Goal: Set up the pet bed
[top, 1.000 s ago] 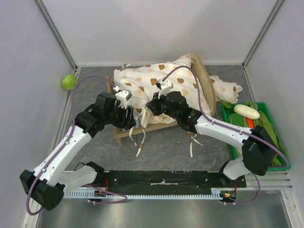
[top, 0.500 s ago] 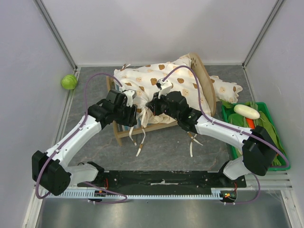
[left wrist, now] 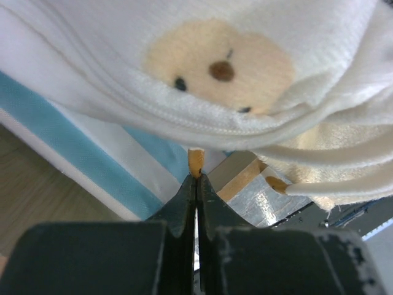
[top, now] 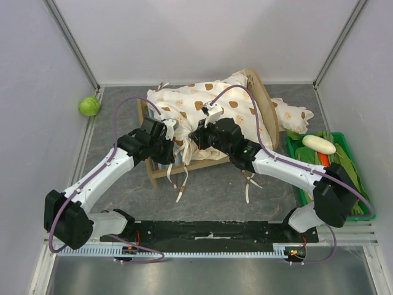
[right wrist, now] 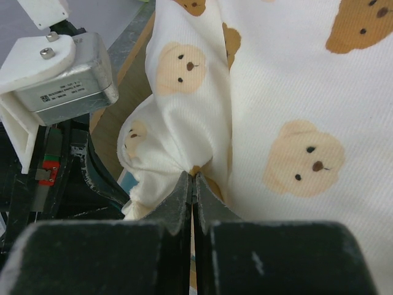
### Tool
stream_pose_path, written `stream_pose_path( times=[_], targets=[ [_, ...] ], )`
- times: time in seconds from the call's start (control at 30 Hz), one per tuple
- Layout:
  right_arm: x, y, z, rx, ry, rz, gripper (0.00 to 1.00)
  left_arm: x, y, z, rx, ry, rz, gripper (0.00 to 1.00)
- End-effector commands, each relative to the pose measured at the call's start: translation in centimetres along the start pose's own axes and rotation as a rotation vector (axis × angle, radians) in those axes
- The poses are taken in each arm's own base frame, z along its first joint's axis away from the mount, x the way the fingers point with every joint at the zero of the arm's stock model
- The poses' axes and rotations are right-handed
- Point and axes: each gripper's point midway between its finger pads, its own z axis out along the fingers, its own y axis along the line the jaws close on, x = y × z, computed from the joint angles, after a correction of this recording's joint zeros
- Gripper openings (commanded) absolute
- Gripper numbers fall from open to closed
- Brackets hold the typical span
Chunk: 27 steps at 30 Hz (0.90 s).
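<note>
The left claw (left wrist: 196,178) sat shut just under the edge of the bear-print cushion (top: 202,107), the pet bed (top: 266,117) stood mid-desk (top: 209,193) beneath that cushion, headboard to the right, and the right claw (right wrist: 194,178) pinched a bunched fold of it.

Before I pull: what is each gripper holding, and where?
Right gripper pinches the bear-print cushion at a bunched edge fold. Left gripper nips only a tie strap under its hem.
</note>
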Motion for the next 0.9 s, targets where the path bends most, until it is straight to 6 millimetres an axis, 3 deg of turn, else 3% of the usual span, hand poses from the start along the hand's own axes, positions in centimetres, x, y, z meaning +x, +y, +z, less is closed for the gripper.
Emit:
stream_pose_path(
  times=[0.0,0.2,0.5,0.67,0.87],
  targets=[
    [-3.7,0.6,-0.9,-0.012,-0.094,-0.006,0.01,-2.7,0.8,-1.8,-0.074,-0.071,0.020,0.02],
    [-3.8,1.0,-1.1,-0.032,-0.101,0.009,0.01,-8.1,2.6,-7.5,-0.248,-0.240,0.118,0.02],
    [-4.3,2.0,-1.0,-0.078,-0.112,0.041,0.01,-12.9,4.7,-12.1,-0.446,-0.374,0.281,0.02],
    [-4.5,2.1,-1.0,-0.081,-0.118,0.051,0.01,-13.2,5.6,-12.5,-0.507,-0.368,0.316,0.02],
    [-4.1,2.8,-0.8,-0.119,-0.102,0.058,0.01,-10.7,6.4,-10.1,-0.506,-0.302,0.279,0.02]
  ],
)
